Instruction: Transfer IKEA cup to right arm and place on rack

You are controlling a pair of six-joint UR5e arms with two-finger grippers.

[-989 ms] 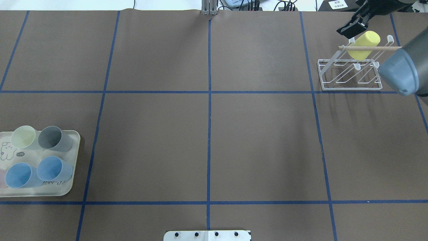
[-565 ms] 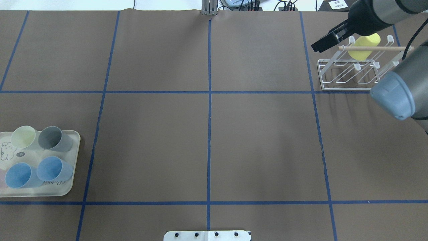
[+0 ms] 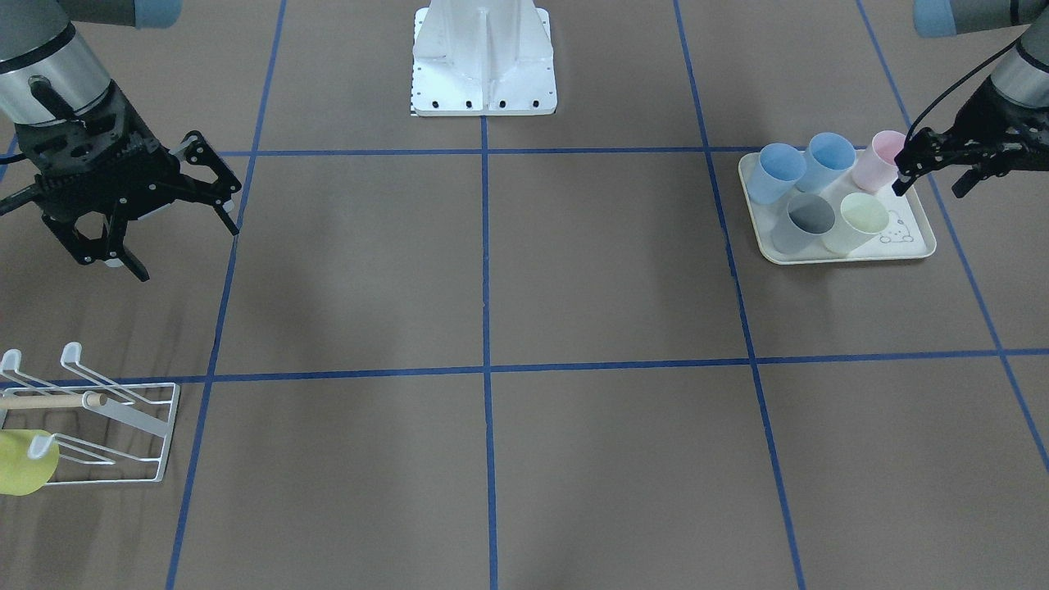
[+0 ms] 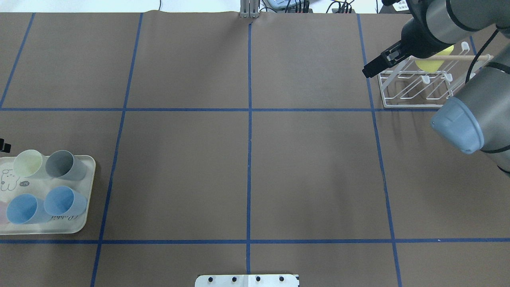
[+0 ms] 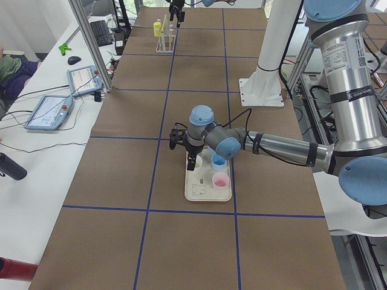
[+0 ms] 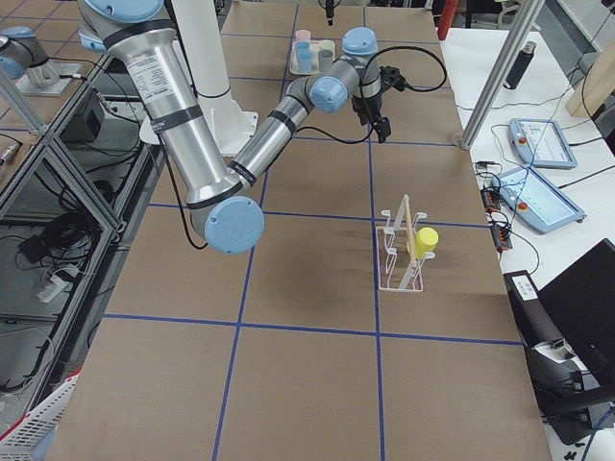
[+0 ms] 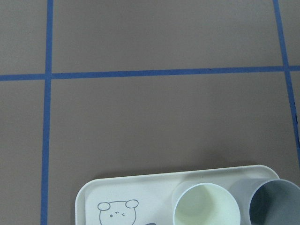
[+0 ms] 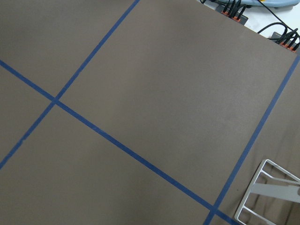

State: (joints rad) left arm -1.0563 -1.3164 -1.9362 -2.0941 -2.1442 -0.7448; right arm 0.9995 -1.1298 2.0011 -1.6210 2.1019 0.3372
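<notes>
A yellow cup point(image 4: 427, 64) hangs on the white wire rack point(image 4: 414, 93) at the far right, under its wooden dowel point(image 4: 458, 57). The same yellow cup point(image 3: 20, 463) shows on the rack point(image 3: 123, 418) in the front-facing view. My right gripper point(image 3: 188, 254) is open and holds nothing, above the table and off the rack's inner side. Several IKEA cups stand on the cream tray point(image 3: 901, 246): pale green point(image 3: 860, 220), grey point(image 3: 807, 221), two blue, and pink point(image 3: 875, 160). Beside the pink cup my left gripper point(image 3: 928, 191) hovers open and holds nothing.
The brown table cover carries a grid of blue tape lines point(image 4: 249, 119). The robot's white base plate point(image 3: 483, 57) is at the near edge. Tablets and cables point(image 6: 538, 202) lie on the side bench beyond the rack. The right arm's elbow point(image 4: 458, 127) overhangs the rack's near side.
My right gripper has drawn back from the yellow cup and moved left past the rack's corner. The cup stays on the rack. The left gripper's tip has come in by the tray.
</notes>
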